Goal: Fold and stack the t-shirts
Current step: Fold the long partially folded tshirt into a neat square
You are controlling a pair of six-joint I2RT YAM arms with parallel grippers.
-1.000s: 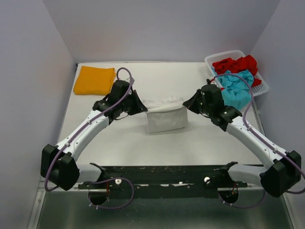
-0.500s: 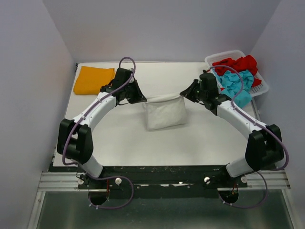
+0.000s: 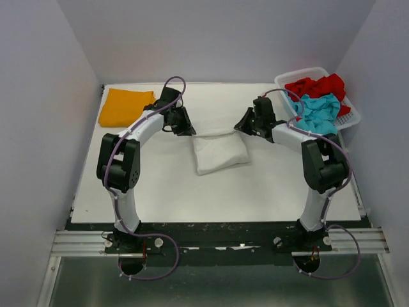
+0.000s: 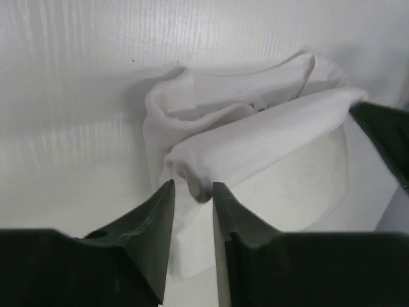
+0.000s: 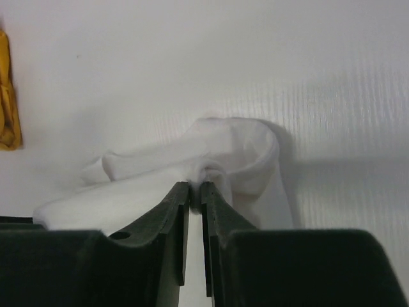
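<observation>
Jaws barely parted, left gripper (image 4: 193,188) and right gripper (image 5: 195,185) flank folded white cloth t-shirt (image 3: 220,153), fold apparently done; stacking on folded orange-yellow t-shirt (image 3: 126,107) likely next.

White t-shirt (image 3: 220,152): is showing plain white, with soft grey shadows lying in its folds.
Orange-yellow t-shirt (image 3: 126,107): is showing one plain, warm orange-yellow all over.
Red t-shirt (image 3: 316,86): is showing plain bright red.
Teal t-shirt (image 3: 317,115): is showing plain blue-green.
Basket (image 3: 350,110): is showing white, in an open lattice pattern.
Table (image 3: 166,185): is showing white, with fine ribbed lines running across it in the wrist views.
Arms (image 3: 146,125): are showing white links and black joints.
Cables (image 3: 176,78): are showing purple.
Left gripper (image 4: 193,192): is showing black, going greenish in the light.
Right gripper (image 5: 195,188): is showing the same black.
Walls (image 3: 217,38): are showing pale lilac-grey.
</observation>
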